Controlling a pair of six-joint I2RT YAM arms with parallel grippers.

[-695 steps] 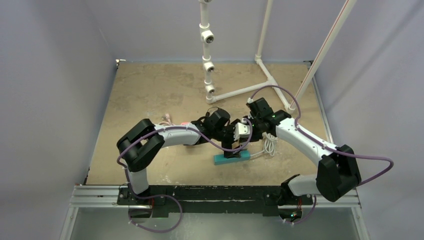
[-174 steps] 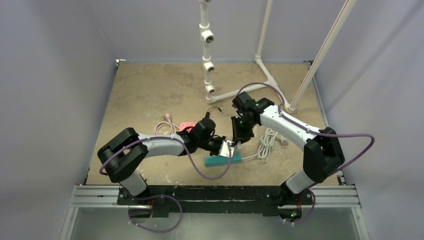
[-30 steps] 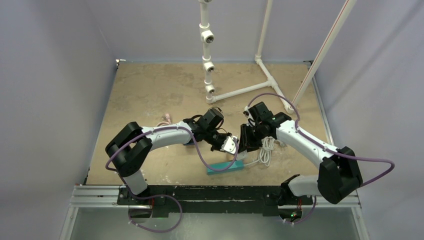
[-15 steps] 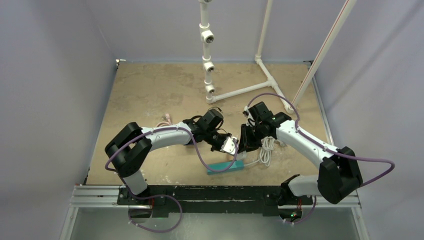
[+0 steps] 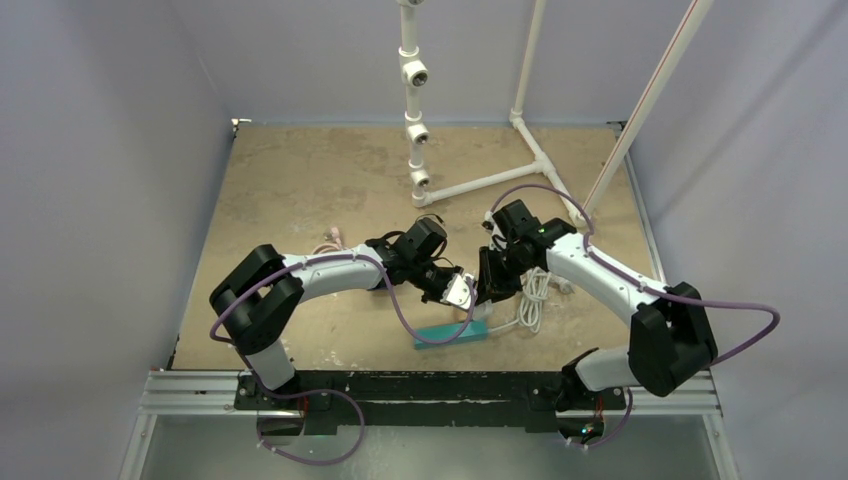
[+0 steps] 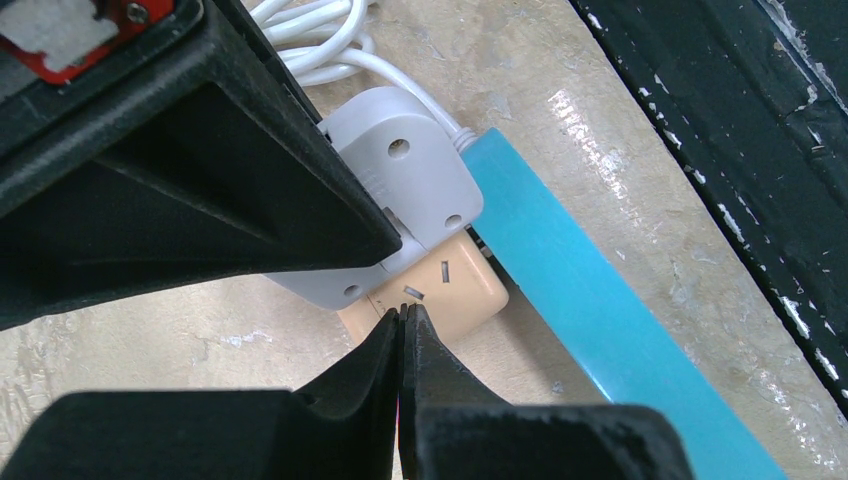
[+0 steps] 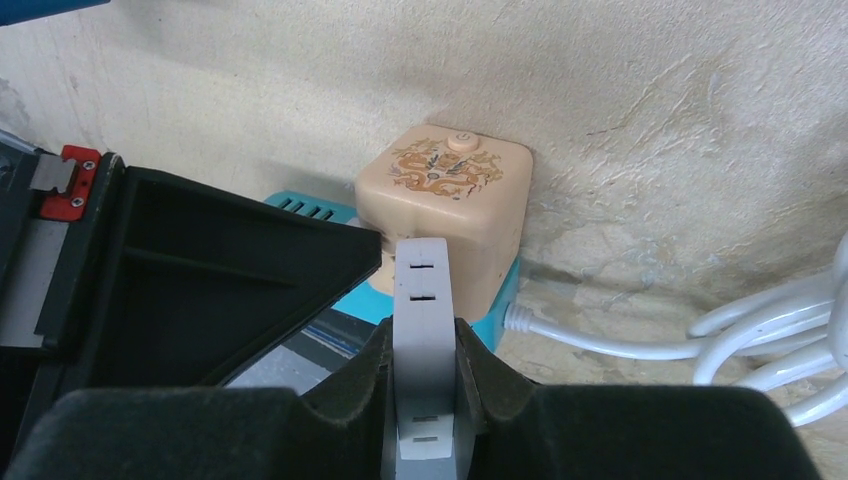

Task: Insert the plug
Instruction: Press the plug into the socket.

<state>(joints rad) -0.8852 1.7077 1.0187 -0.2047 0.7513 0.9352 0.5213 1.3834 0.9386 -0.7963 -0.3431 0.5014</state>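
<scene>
Your right hand [image 7: 425, 352] is closed narrowly on the flat grey plug [image 7: 422, 290], gripping it edge-on so its face lines up with the beige cube [image 7: 445, 190] sitting on the teal power strip [image 6: 600, 310] on the table [image 7: 700, 110]. Your left hand [image 6: 402, 325] is fully closed and holds nothing. Its tip appears to rest against the cube, probably to brace it against the push. Whether the plug is seated, you cannot tell.
</scene>
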